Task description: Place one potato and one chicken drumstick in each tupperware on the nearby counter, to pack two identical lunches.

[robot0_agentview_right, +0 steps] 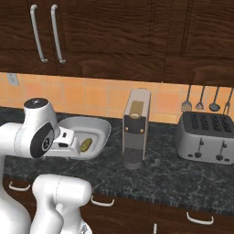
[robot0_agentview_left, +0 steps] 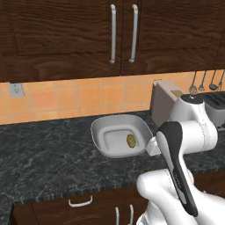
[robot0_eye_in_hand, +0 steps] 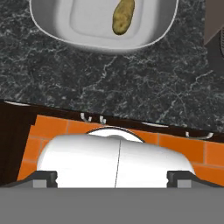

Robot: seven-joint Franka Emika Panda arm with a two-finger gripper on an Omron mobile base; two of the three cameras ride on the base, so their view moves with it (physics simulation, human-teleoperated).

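Note:
A pale grey tupperware [robot0_agentview_left: 119,134] [robot0_agentview_right: 87,132] [robot0_eye_in_hand: 105,30] sits on the dark marbled counter [robot0_agentview_left: 44,149] [robot0_agentview_right: 173,173] [robot0_eye_in_hand: 109,78]. One tan potato [robot0_agentview_left: 131,140] [robot0_agentview_right: 86,145] [robot0_eye_in_hand: 123,22] lies inside it, toward its right side. My gripper [robot0_eye_in_hand: 111,178] hangs above the counter's front edge, short of the tupperware. It is open, its fingertips [robot0_eye_in_hand: 43,177] spread wide with nothing between them. In the base views my white hand [robot0_agentview_left: 152,147] [robot0_agentview_right: 65,137] sits beside the container's near rim. The chicken drumstick is out of view.
A tall coffee machine [robot0_agentview_right: 135,128] [robot0_agentview_left: 165,101] stands right of the tupperware. Farther right is a silver toaster [robot0_agentview_right: 205,137], with utensils [robot0_agentview_right: 205,103] hanging on the tiled wall. Drawers with curved handles [robot0_agentview_left: 80,202] run below, dark cabinets above.

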